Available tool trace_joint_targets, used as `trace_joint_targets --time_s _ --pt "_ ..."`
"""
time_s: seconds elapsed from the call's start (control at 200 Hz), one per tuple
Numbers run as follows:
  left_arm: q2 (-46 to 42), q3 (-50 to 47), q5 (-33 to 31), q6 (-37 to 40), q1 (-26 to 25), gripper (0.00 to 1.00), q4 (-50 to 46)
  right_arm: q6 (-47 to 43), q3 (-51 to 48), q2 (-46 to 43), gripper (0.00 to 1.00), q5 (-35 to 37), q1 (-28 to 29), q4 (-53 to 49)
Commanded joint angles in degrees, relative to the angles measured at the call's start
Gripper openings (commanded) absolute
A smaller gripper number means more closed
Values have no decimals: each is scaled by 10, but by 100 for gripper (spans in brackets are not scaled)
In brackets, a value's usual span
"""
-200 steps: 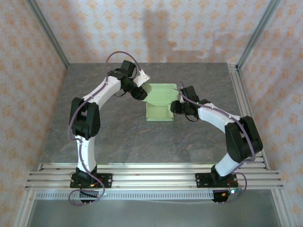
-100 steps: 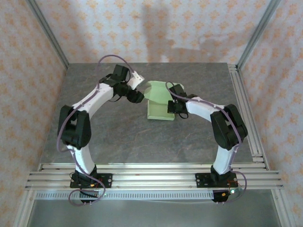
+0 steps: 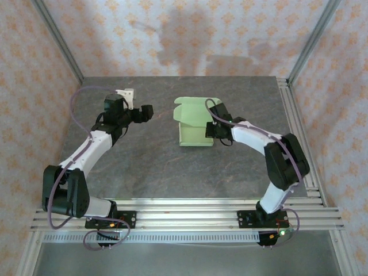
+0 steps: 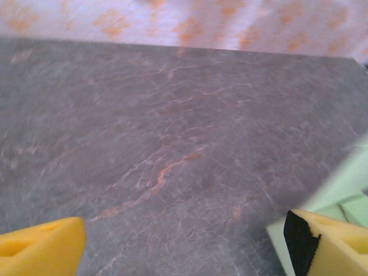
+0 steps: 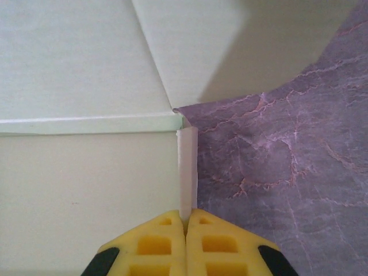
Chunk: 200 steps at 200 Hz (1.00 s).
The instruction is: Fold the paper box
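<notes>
— Yellow-green card by the far edge of the bench (image 3: 144, 167), a little right of the middle: is that the paper box (image 3: 192, 123)?

— Yes. It lies on the bench with its base flat, and the panel on the far side, the one with rounded tabs, seems to stand up from it.

— So how far along would you say the folding is?

— Partly done, I judge. Creases are set and at least one narrow side strip is raised. The right wrist view shows that strip on edge at a corner of the base. But the top is open and no tab looks tucked in, so closing it is what's left.

— What are the arms doing?

— The right end effector (image 3: 217, 131) is at the box's right side, its fingers pressed together on that thin strip of card. The left end effector (image 3: 147, 111) hangs well apart from the box, toward the left edge, its fingers spread wide with nothing between them but bare bench.

— Can you tell whether the left side wall is up too?

— No, the overhead view is too small to settle that.
</notes>
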Motion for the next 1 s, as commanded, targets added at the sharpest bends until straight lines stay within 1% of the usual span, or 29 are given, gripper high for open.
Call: trace_joint_targets --time_s 0.0,0.12,0.225,0.31,0.365,0.415,0.45,0.506,0.591,0.661,0.761,0.996 --pt "35 -26 -33 -148 12 89 52 -1 -25 -83 2 -45 -12 80" --pt "88 -37 45 -239 3 88 137 17 -56 -137 4 -100 -19 152" --pt "123 -17 73 -264 -39 88 177 23 -65 -157 5 -140 -19 188" --pt "156 13 110 -284 -79 86 211 37 -73 -165 5 -175 -19 227" --pt "178 28 142 -312 -98 81 251 53 -82 -169 5 -194 -19 261" --pt "195 36 163 -343 -112 74 291 67 -88 -172 5 -209 -20 287" --pt "204 42 171 -362 -120 68 312 76 -90 -173 5 -214 -20 299" --pt "211 50 184 -383 -131 63 338 85 -92 -173 5 -219 -19 311" --pt "208 63 189 -389 -147 56 339 85 -90 -169 6 -219 -19 309" --pt "206 77 192 -387 -160 53 327 84 -89 -165 6 -218 -18 310" --pt "209 88 198 -398 -173 52 330 85 -83 -153 7 -227 -15 314" --pt "225 110 192 -441 -190 51 361 78 -71 -130 8 -215 3 318"
